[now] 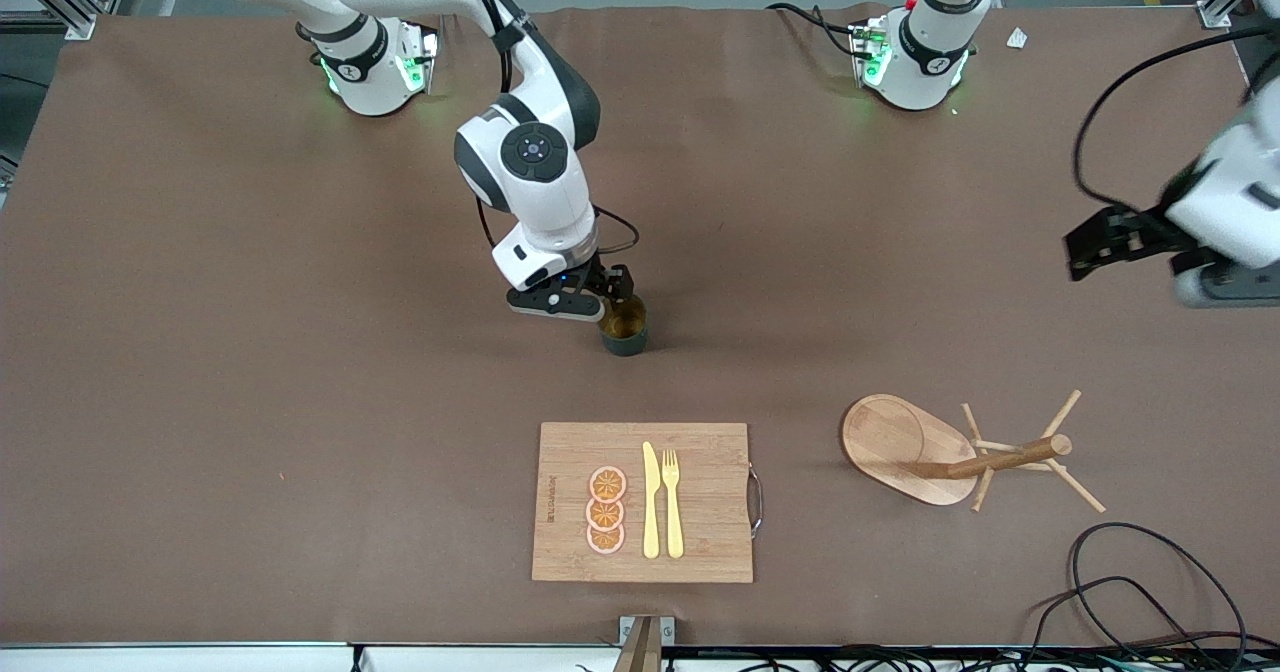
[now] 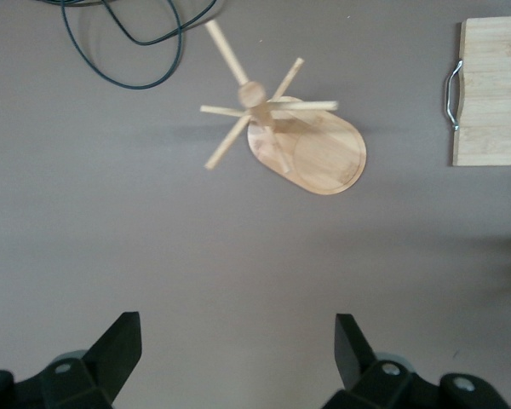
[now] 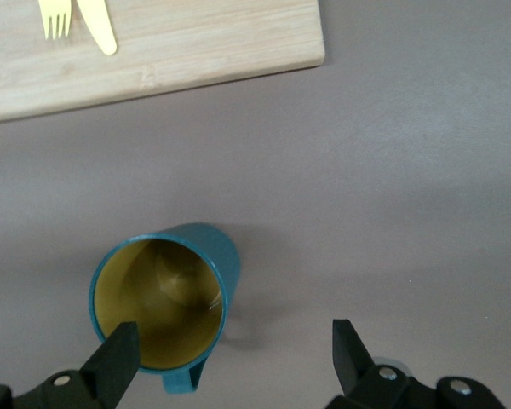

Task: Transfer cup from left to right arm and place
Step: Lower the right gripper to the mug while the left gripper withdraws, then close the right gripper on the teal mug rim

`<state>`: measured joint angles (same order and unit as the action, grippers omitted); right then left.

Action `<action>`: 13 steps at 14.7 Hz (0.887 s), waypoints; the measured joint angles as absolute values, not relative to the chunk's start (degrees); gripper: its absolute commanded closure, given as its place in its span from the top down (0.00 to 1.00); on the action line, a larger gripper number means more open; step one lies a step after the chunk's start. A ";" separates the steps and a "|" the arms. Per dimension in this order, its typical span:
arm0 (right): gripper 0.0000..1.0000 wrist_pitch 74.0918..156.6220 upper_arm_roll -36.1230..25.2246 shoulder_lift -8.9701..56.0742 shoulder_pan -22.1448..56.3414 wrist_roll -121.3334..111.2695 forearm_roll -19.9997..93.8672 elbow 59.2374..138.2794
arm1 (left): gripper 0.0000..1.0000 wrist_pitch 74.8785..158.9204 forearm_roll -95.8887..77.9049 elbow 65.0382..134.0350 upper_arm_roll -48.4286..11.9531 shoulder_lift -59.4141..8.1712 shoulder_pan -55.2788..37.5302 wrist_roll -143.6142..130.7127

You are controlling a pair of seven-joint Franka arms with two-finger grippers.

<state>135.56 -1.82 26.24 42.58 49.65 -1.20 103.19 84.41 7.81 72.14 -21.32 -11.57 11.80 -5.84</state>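
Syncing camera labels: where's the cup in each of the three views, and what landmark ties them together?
Front view: the cup stands upright mid-table, under the right gripper, farther from the camera than the cutting board.
Left wrist view: cup not in it; the left gripper hangs open over the table.
Right wrist view: cup beside one finger, open, not gripping.
Shared landmark: the cutting board.

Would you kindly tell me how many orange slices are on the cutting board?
3, in a column on the cutting board beside the yellow knife: orange slices at and. None appear hidden.
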 measured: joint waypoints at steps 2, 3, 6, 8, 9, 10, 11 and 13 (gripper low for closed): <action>1.00 135.54 -1.89 27.09 42.61 48.56 -1.74 103.18 | 1.00 83.40 5.52 73.15 -19.23 -9.28 11.68 -4.50; 1.00 135.69 -1.92 27.82 42.61 48.41 -2.89 103.17 | 1.00 83.05 4.48 74.39 -16.18 -7.89 9.38 -4.34; 1.00 136.74 -1.99 30.47 42.61 48.26 -4.34 102.07 | 1.00 82.73 1.33 81.03 -6.86 -2.98 1.30 -4.36; 1.00 136.81 -2.02 32.46 42.61 48.26 -4.34 100.07 | 1.00 83.76 0.81 84.61 -5.56 -0.91 0.57 -4.45; 1.00 136.82 -2.04 33.31 42.61 48.26 -4.34 99.14 | 1.00 86.25 0.81 85.49 -5.36 -0.62 0.59 -4.51; 0.94 136.86 -2.07 34.03 42.61 48.26 -4.34 98.45 | 1.00 89.33 0.81 86.05 -5.18 -0.61 0.68 -4.63; 0.79 137.01 -2.13 34.59 42.61 48.26 -4.34 98.00 | 1.00 91.18 0.81 86.46 -4.99 -0.66 0.82 -4.65; 0.52 137.36 -2.30 35.39 42.60 48.26 -4.34 97.66 | 1.00 91.95 0.81 87.57 -4.88 -0.58 1.34 -4.66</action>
